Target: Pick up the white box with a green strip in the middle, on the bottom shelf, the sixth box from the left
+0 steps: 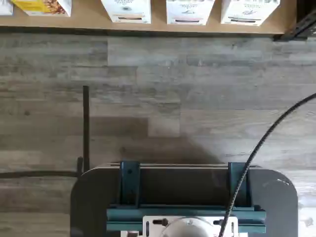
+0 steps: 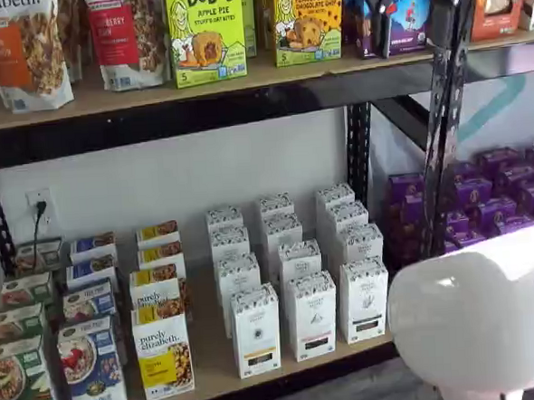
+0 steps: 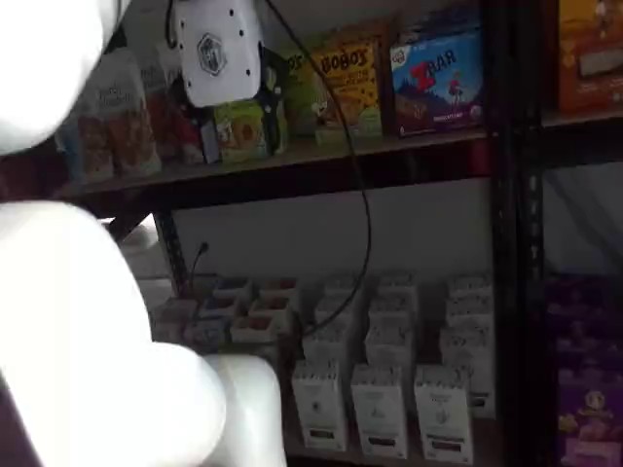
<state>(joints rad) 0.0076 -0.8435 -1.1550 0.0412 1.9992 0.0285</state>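
Observation:
The white box stands at the right end of the front row of white cartons on the bottom shelf; it also shows as the white box and, from above, as the white box. Two like cartons stand to its left and more behind it. My gripper hangs high in front of the upper shelf, far above the white box. A gap shows between its black fingers and nothing is in them. In a shelf view only the gripper tips show at the top edge.
Bobo's boxes and granola bags fill the upper board. Purple boxes lie right of the black upright. The white arm blocks the foreground. A dark mount with teal brackets and a cable show over grey floor.

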